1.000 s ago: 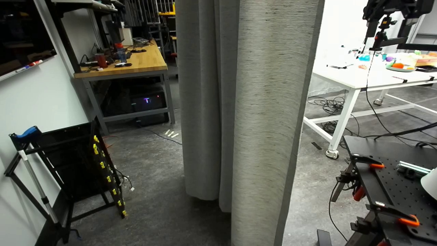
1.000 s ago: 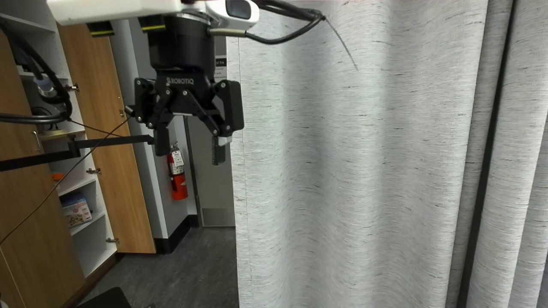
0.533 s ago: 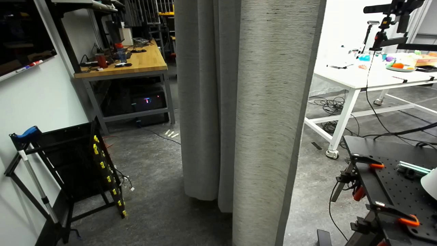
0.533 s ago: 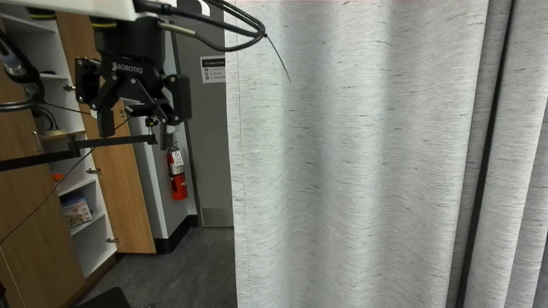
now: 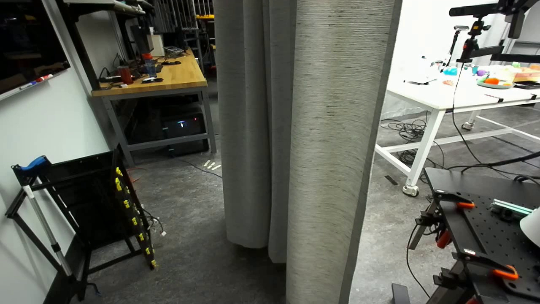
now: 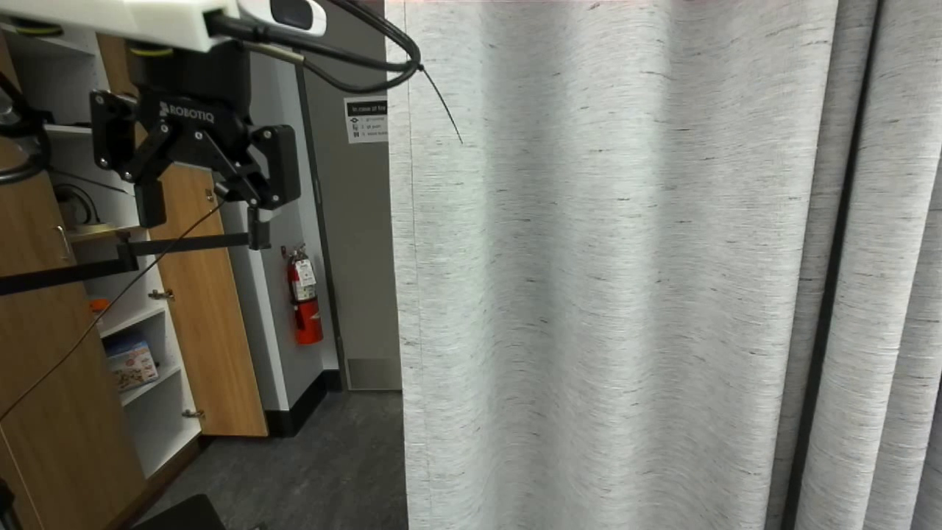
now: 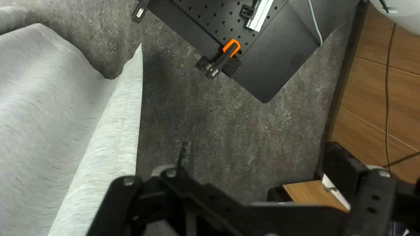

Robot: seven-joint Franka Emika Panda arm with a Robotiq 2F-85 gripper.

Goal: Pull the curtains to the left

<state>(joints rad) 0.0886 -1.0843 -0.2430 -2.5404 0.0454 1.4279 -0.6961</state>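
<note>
The curtains are tall light grey-beige drapes with vertical folds. They hang in both exterior views [image 5: 333, 147] [image 6: 611, 258] and fill the left side of the wrist view [image 7: 49, 114]. In an exterior view my gripper [image 6: 204, 224] hangs fingers down, to the left of the curtains' free edge and apart from it. In the wrist view the gripper [image 7: 259, 150] has its fingers wide apart with only floor seen between them. It is open and empty. The curtains' free edge lies left of the fingers there.
A black perforated table [image 5: 485, 211] with orange-handled clamps stands beside the curtains, also in the wrist view [image 7: 279, 65]. A white table [image 5: 438, 99] stands behind. A wooden cabinet with an open door [image 6: 210, 331], a black bar [image 6: 191, 243] and a fire extinguisher [image 6: 305, 302] are near the gripper.
In an exterior view my gripper has moved left and slightly up, away from the curtains' free edge. It has stayed open. The curtains have hardly moved.
</note>
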